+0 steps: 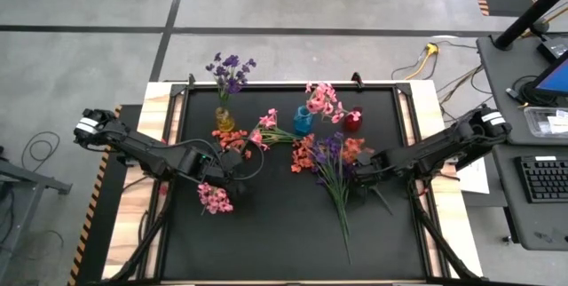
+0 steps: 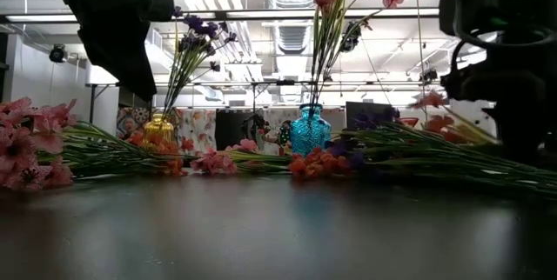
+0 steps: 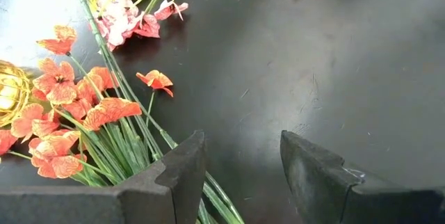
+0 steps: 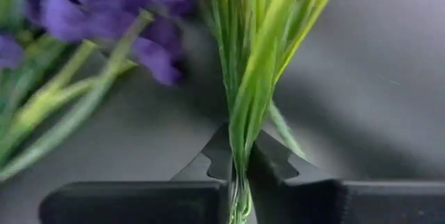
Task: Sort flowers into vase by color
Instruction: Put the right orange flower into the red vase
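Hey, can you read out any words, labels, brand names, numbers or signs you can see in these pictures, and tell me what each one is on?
No text can be read in any view.
The vases, flowers and black table top carry no visible lettering.
Keyboard on the side desk: key markings too small to read.
Paper sheet beside the table: any print too small to read.

I can read no words, labels, brand marks, numbers or signs in any of my camera views, neither on the surface nor in the room behind it.
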